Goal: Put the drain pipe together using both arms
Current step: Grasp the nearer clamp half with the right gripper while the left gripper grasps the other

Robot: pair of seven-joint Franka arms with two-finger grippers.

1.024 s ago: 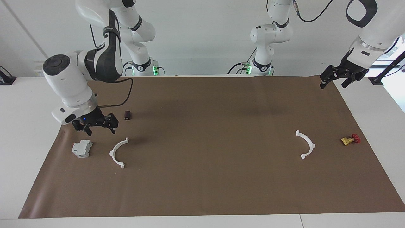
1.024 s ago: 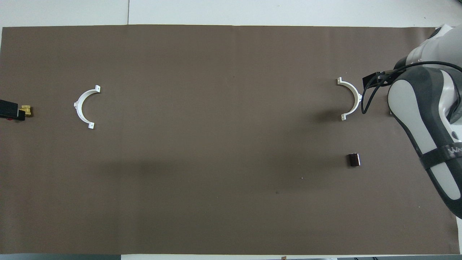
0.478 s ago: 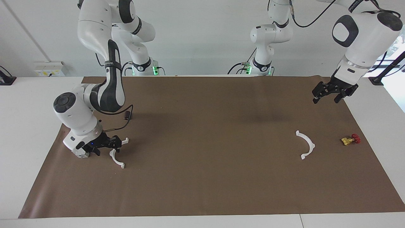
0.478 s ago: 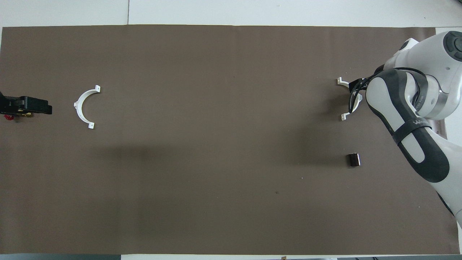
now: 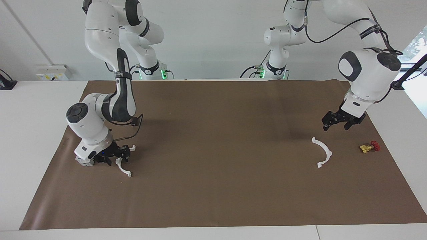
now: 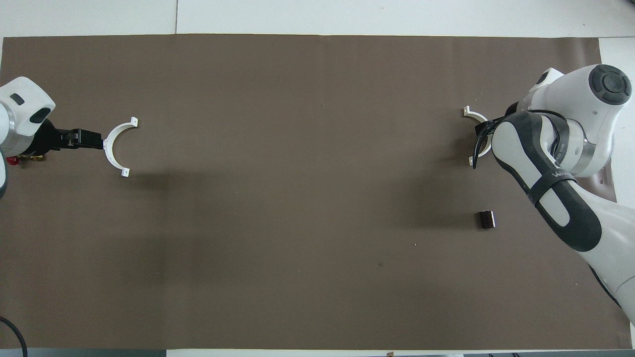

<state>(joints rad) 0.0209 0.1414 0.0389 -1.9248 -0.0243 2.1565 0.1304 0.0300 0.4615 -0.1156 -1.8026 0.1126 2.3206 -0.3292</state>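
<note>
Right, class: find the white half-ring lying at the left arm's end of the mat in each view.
Facing view: the half-ring lies on the mat, just below the left gripper in the picture.
Overhead view: the half-ring shows beside the left gripper's tips.
Shared landmark: the red-and-yellow valve, beside it toward the table's end.

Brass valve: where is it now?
The brass valve lies on the brown mat at the left arm's end, beside a white half-ring; the left tool hovers nearby.
</note>
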